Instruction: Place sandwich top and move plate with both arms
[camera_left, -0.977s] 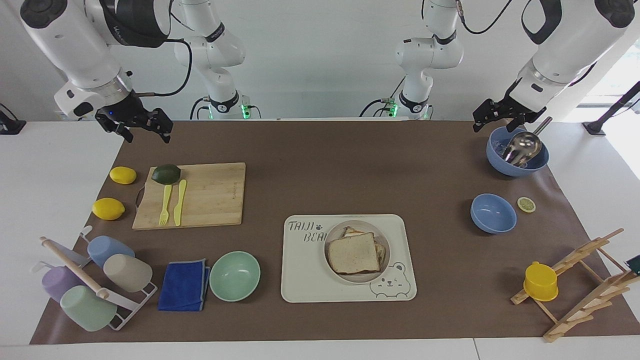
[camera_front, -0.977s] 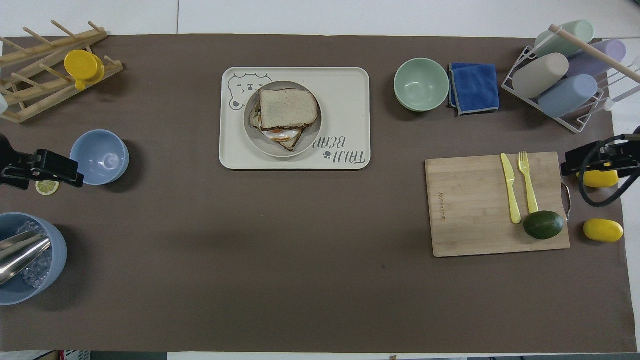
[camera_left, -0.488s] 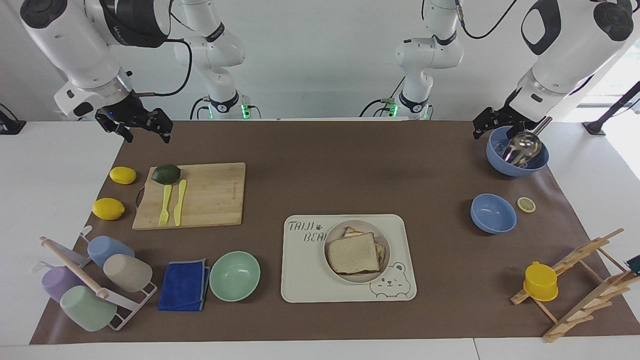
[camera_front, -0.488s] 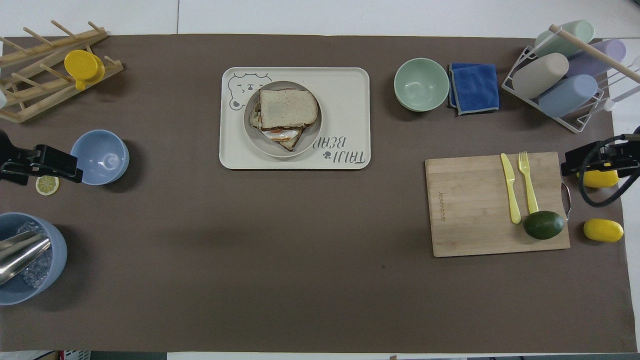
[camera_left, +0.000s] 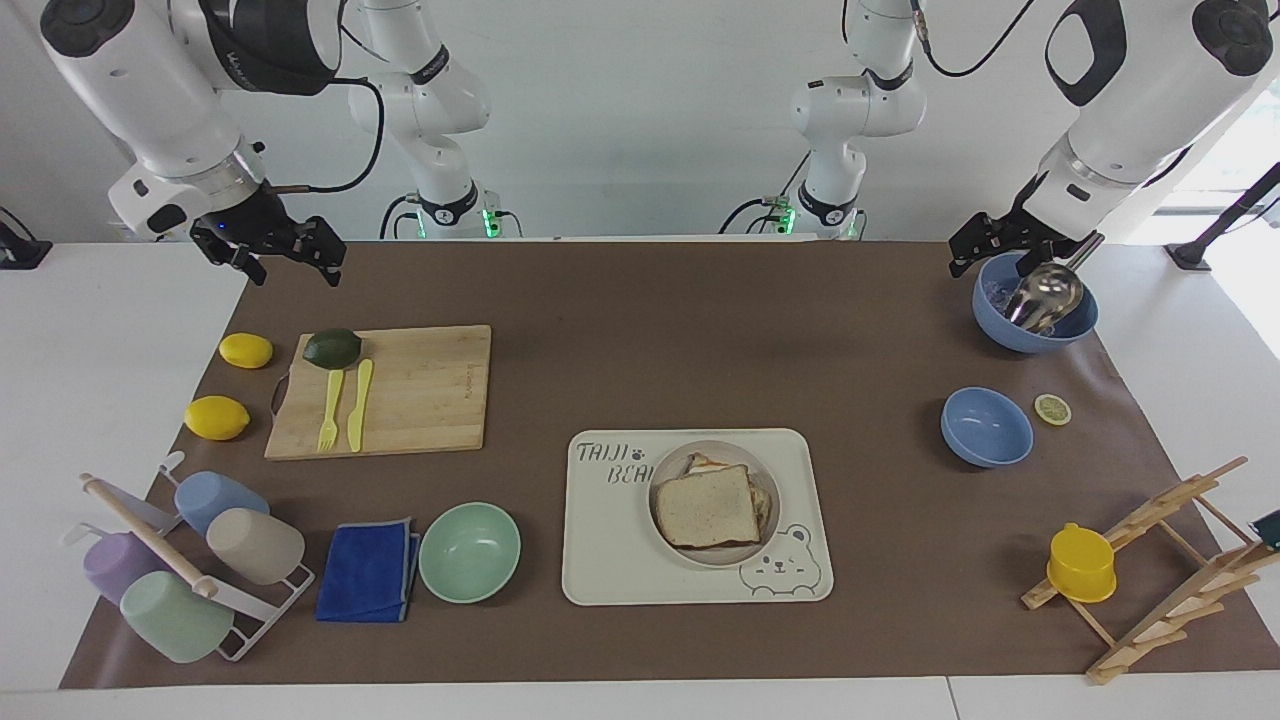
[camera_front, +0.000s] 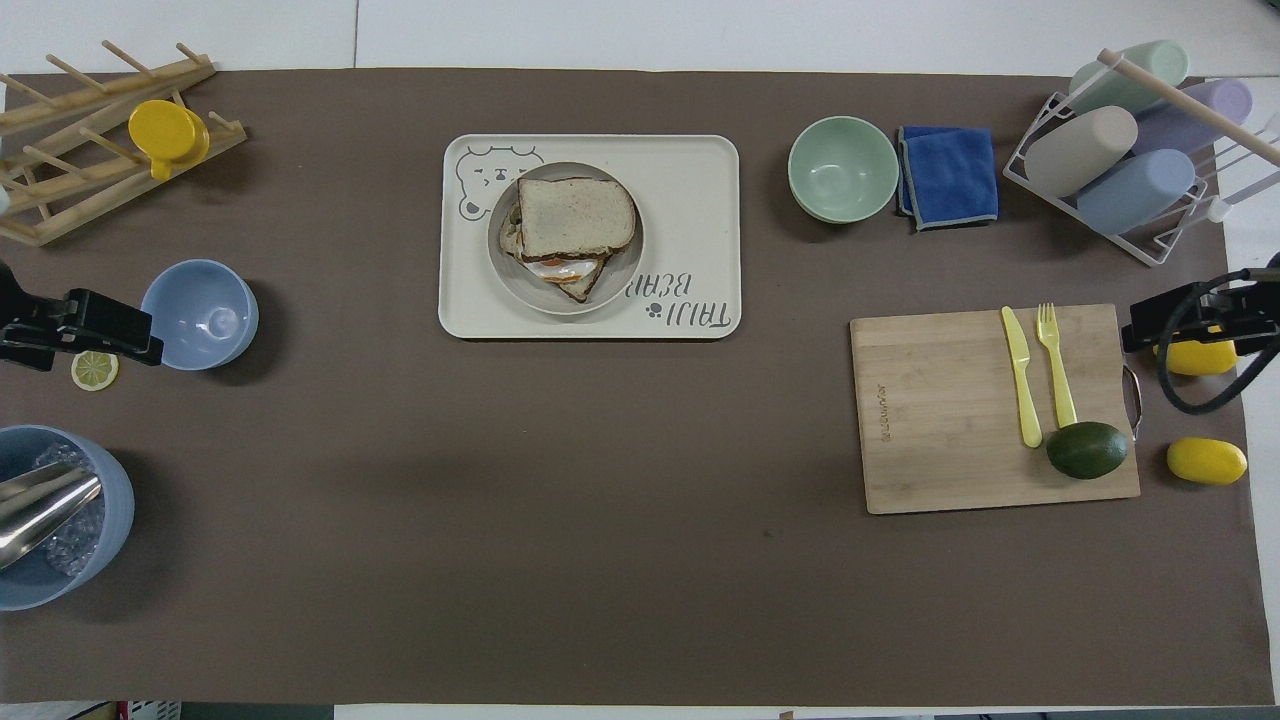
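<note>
The sandwich top (camera_left: 708, 508), a plain slice of wholemeal bread, lies on the egg toast on the plate (camera_left: 730, 450). The plate stands on the cream bear-print tray (camera_left: 610, 540). The overhead view also shows the slice (camera_front: 575, 216) and the plate (camera_front: 622, 272). My right gripper (camera_left: 290, 262) is open and empty, up in the air over the mat's corner beside the cutting board (camera_left: 420, 390). My left gripper (camera_left: 1000, 245) is open and empty, up beside the blue bowl with the metal scoop (camera_left: 1035, 310). Both grippers are apart from the plate.
A mint-green bowl (camera_left: 470, 552) and a blue cloth (camera_left: 368, 570) lie beside the tray. A cup rack (camera_left: 180, 560), two lemons (camera_left: 216, 417), an avocado (camera_left: 332, 347), an empty blue bowl (camera_left: 986, 427), a lemon slice (camera_left: 1052, 409) and a wooden rack with a yellow cup (camera_left: 1080, 563) stand around.
My left gripper has barely moved. The right arm, the sandwich and the plate have not moved.
</note>
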